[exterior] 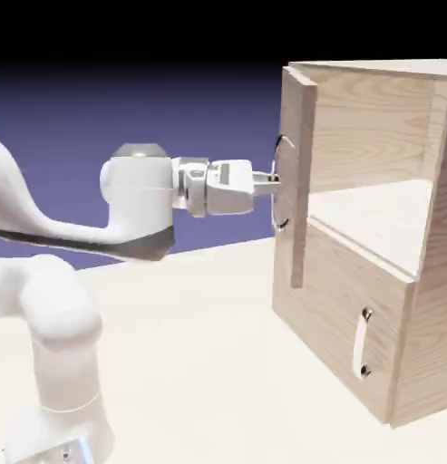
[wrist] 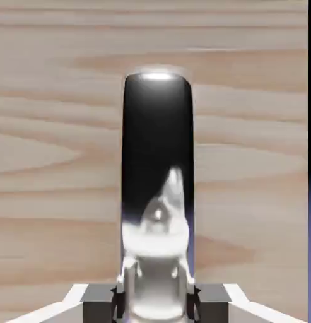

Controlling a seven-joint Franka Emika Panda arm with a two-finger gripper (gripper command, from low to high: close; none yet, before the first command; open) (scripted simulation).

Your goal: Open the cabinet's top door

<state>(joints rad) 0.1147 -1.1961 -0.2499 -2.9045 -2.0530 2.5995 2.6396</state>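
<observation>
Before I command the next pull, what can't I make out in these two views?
- Handle's lower part: cut off by the hand view's bottom edge.
- Claw's contact with the handle: too small in the exterior view.
- Top door's outer face: turned almost edge-on in the exterior view.

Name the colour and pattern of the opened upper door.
Light wood with wavy, slightly darker brown grain; the hand view shows it best.
</observation>
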